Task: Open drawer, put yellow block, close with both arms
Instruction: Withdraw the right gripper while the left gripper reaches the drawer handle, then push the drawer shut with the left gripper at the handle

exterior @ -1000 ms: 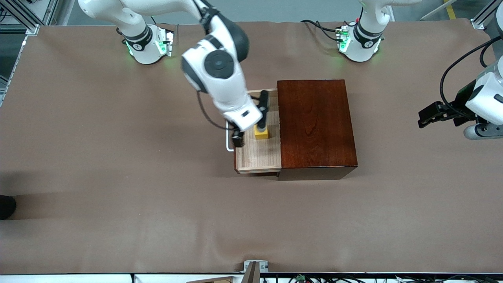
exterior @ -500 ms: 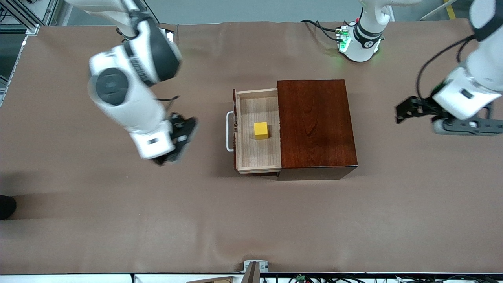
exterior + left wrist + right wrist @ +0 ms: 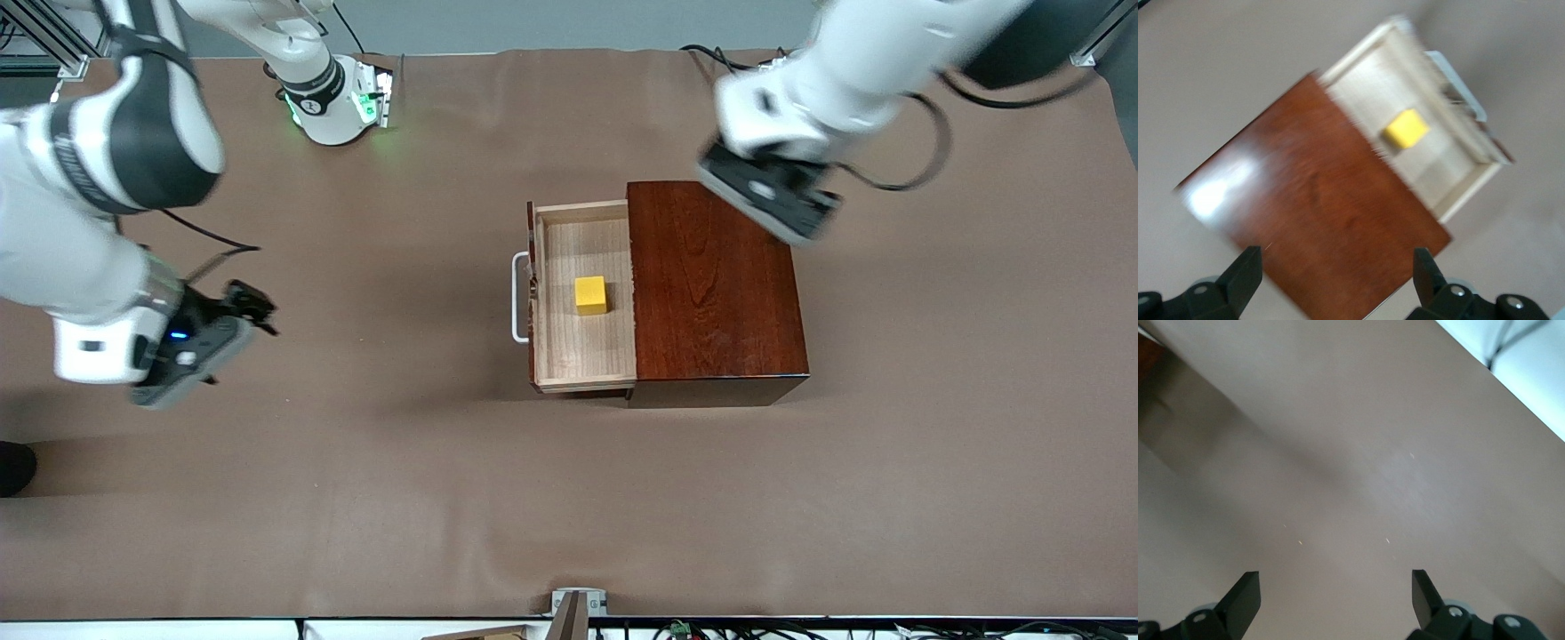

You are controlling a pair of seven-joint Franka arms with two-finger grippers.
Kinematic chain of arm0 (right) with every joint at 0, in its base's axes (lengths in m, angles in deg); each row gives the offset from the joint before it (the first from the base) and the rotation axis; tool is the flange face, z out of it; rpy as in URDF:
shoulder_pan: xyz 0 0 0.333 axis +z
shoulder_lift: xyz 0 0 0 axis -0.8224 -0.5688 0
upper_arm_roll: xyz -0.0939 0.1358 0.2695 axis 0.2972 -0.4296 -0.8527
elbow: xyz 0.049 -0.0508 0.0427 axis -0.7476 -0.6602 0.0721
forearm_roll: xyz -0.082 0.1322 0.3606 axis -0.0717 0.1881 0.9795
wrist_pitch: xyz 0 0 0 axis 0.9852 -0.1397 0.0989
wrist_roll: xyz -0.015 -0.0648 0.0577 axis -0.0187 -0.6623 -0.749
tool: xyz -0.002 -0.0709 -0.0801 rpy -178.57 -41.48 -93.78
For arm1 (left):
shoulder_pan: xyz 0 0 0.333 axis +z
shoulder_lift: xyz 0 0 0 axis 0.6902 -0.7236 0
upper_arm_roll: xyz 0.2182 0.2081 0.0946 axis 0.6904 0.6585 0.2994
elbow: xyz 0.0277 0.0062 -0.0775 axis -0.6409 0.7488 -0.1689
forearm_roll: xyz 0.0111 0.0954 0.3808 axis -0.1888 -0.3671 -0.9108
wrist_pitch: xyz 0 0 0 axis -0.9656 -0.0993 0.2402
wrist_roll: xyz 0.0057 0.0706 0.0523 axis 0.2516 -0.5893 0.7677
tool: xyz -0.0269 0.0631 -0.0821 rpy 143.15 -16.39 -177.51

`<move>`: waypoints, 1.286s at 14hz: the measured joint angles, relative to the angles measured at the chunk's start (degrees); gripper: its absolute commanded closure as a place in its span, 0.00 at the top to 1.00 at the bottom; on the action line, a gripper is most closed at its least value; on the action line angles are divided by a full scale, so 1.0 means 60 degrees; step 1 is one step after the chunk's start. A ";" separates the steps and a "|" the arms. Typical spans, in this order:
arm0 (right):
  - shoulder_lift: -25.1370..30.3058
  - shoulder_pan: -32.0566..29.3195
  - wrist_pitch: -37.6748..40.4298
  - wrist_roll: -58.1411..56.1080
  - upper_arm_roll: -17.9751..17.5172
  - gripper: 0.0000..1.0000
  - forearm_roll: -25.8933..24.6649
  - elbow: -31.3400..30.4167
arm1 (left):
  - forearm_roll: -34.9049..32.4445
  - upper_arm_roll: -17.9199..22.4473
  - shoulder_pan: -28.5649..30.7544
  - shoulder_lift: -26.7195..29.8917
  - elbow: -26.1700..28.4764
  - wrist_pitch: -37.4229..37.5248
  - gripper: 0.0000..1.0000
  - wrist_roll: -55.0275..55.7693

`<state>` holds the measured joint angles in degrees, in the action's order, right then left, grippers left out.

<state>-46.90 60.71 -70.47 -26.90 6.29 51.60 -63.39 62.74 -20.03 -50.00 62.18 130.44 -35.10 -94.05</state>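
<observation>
The wooden box is my landmark: dark red-brown, shiny, w/ wood grain lines on its flat top. It sits mid-table.

The drawer sticks out of the box on the side toward my right arm's end of the table. It's a pale light-wood tray, pulled out a good way, w/ low walls all round. A white U-shaped handle is on its front.

The yellow block is a small plain cube, bright yellow, way smaller than the box. It sits flat on the drawer floor, about mid-drawer, close to the box edge, not touching the walls. Nothing holds it.

My left gripper is up in the air over the box top, near the box corner closest to my left base. Its two black fingers stand wide apart, w/ nothing between them. In my left wrist view the box, drawer and block all show below.

My right gripper is well apart from the box, over bare brown table toward my right arm's end. Its fingers are spread wide too & hold nothing. Only table cloth shows under it.
</observation>
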 measured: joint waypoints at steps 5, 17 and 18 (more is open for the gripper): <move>0.1655 -0.0827 0.0392 0.1103 -0.0001 1.00 0.0001 -0.1206 | -0.0231 -0.0431 -0.1895 -0.1901 -0.0234 -0.2515 1.00 -0.0860; 0.2950 -0.0997 0.2725 0.3845 0.0195 1.00 -0.0081 -0.1410 | -0.2114 0.2069 -0.5910 -0.5239 -0.1155 -0.5287 1.00 -0.2764; 0.2990 -0.0999 0.2742 0.3852 0.0294 1.00 -0.0082 -0.1375 | -0.2126 0.2428 -0.6292 -0.5358 -0.1242 -0.5287 1.00 -0.2774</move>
<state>-28.96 54.71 -54.01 -3.79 8.05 51.11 -71.64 49.98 -5.46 -87.75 30.03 122.99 -66.83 -110.70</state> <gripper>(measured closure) 0.000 0.000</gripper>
